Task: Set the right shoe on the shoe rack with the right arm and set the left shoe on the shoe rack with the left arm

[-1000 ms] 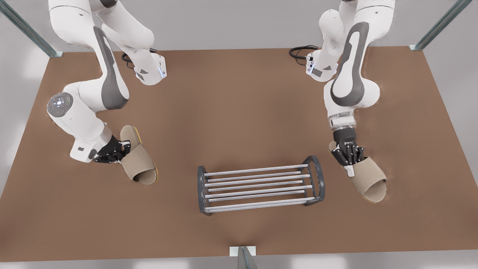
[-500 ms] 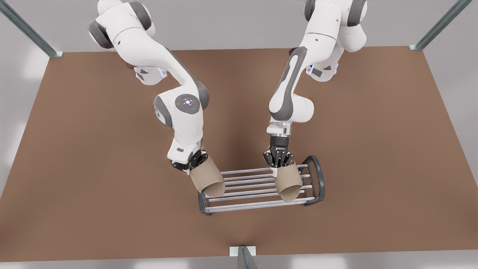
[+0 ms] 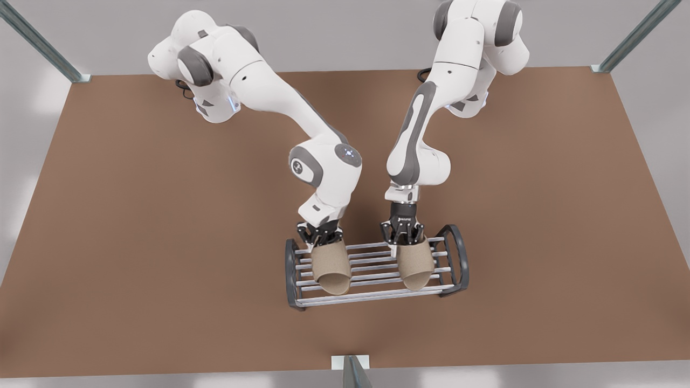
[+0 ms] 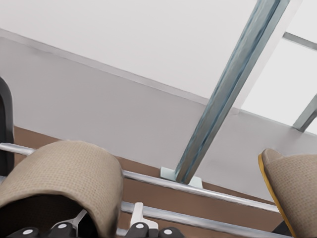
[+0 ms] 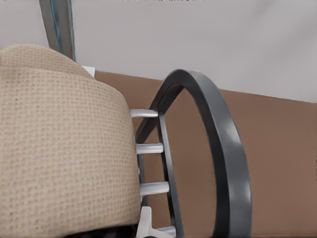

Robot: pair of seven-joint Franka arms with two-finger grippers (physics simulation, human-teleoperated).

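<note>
Late in the placing step: left gripper (image 3: pixel 322 237) clamped on the heel end of the left slipper (image 3: pixel 331 267), right gripper (image 3: pixel 404 235) likewise on the right slipper (image 3: pixel 415 264), both slippers apart on the bars of the shoe rack (image 3: pixel 455 253). Next, probably: opening both grips and lifting straight up without dragging either slipper off.

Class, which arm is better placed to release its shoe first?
Right, narrowly. The right end effector holds the right shoe square across the shoe rack bars; the left end effector carries the left shoe looking slightly skewed.
</note>
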